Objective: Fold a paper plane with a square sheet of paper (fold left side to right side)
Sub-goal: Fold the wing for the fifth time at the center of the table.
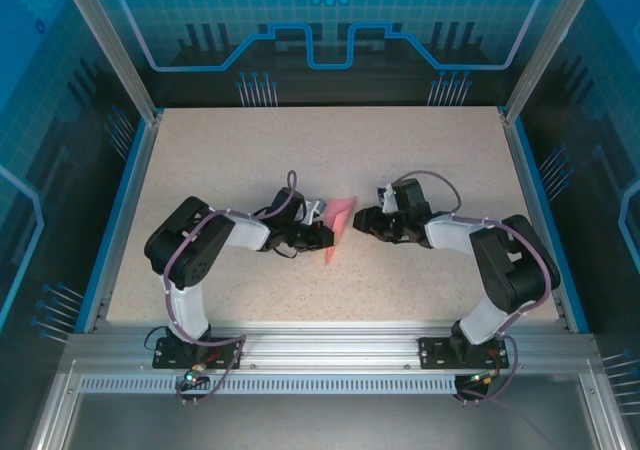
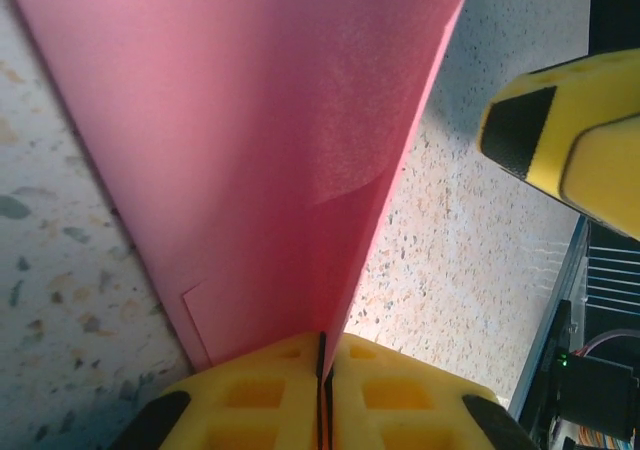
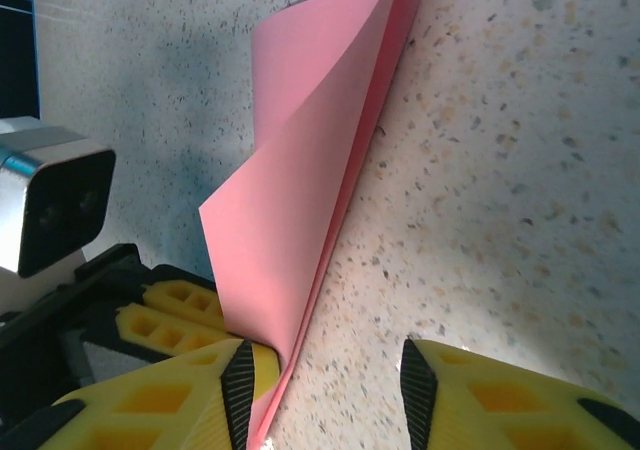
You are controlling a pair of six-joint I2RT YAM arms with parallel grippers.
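The speckled table (image 1: pixel 250 160) is taking up the middle of the top view. The square sheet of paper (image 1: pixel 341 222) is sitting just right of that frame's centre, between the tips of the two arms. It is showing as a narrow pink shape doubled over on itself, with one layer lifting and curling while the other is lying lower against the table.

The left end effector (image 1: pixel 320 236) is reaching in from the left of the frame and meeting the sheet's lower left edge. In the left wrist view its yellow fingers (image 2: pixel 250 395) are pressing together at the bottom centre, pinching the paper's edge, and the sheet is fanning upward from there.

The right end effector (image 1: pixel 364 223) is sitting just right of the sheet. In the right wrist view its jaws are standing spread, with bare table showing between them. The sheet's near corner is running down just beside the finger at lower left (image 3: pixel 235 390).
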